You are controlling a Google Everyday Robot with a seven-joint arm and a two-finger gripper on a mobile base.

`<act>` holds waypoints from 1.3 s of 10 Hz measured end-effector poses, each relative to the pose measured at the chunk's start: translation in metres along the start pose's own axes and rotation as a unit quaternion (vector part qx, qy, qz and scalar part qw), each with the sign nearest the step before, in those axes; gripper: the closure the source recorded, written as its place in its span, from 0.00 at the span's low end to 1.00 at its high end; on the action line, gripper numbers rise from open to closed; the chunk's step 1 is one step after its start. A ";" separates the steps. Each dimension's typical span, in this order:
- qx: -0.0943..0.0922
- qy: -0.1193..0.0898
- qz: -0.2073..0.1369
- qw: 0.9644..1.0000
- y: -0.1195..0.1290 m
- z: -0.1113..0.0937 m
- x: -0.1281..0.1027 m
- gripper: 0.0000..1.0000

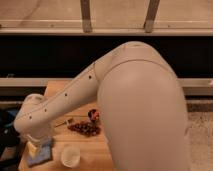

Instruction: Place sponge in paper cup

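Note:
The blue-grey sponge (41, 155) lies flat on the wooden table (62, 90) at the front left. The white paper cup (70, 155) stands upright just right of it, a small gap between them. My gripper (34, 148) comes down at the sponge's left part, right over it; the arm's wrist hides most of the gripper. My big white arm fills the middle and right of the view.
A bunch of dark red grapes (84, 128) lies on the table behind the cup. A small dark red round object (93, 114) sits just behind the grapes. Dark blue items (7, 125) stand off the table's left edge. A dark ledge runs behind the table.

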 end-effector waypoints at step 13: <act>-0.029 0.021 -0.097 0.995 0.032 0.057 -0.024 0.20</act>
